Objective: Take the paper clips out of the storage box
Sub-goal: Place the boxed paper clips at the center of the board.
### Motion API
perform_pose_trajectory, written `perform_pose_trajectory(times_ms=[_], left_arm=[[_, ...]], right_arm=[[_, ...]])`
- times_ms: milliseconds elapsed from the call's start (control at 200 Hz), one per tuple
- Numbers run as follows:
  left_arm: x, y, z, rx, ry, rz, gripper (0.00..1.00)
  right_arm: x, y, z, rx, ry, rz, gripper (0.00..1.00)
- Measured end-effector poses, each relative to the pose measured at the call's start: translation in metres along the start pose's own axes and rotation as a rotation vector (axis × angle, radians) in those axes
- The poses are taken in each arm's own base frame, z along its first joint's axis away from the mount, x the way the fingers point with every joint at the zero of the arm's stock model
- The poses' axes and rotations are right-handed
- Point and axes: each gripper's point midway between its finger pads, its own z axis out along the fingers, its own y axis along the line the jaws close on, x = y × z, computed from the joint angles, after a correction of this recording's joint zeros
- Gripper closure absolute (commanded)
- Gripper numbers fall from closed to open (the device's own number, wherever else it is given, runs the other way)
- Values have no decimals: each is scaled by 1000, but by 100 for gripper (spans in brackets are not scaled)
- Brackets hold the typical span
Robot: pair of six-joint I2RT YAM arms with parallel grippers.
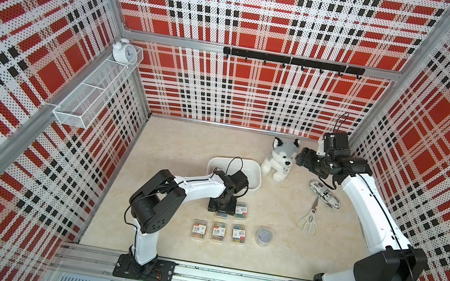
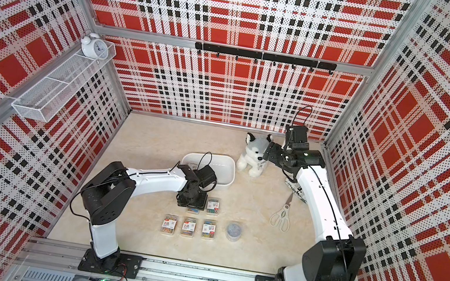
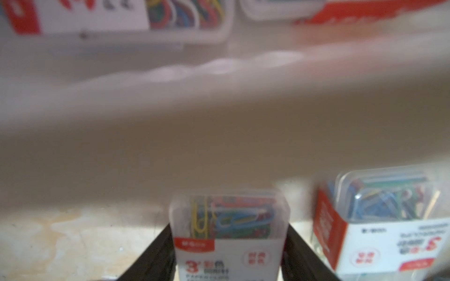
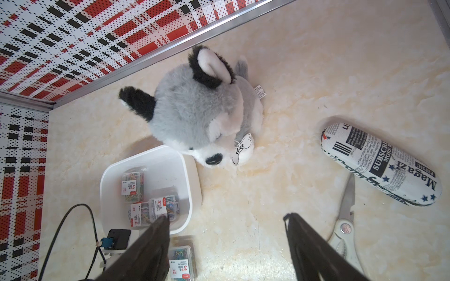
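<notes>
The left tool has one case of paper clips standing between its two fingers. The fingers sit right against the case's sides (I cannot tell if they squeeze it). The right tool is wide open with nothing in it, up in the air beside the plush dog. The left arm bends at the elbow and points straight down, near the storage box. The right arm reaches far out. Three cases lie in the box; four more cases and a round tub sit on the surface. Labels show a big red "3" and "PAPER CLIPS".
</notes>
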Motion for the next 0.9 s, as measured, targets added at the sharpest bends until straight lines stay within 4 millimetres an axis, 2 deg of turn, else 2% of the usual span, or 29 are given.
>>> perform_pose_trajectory(times_ms=[591,902], left_arm=[[-4,4,1,5,1,-19,38],[-4,3,1,11,1,-19,30]], right_arm=[[-4,2,-2,-5,-10,0,20],[-4,2,-2,-5,-10,0,20]])
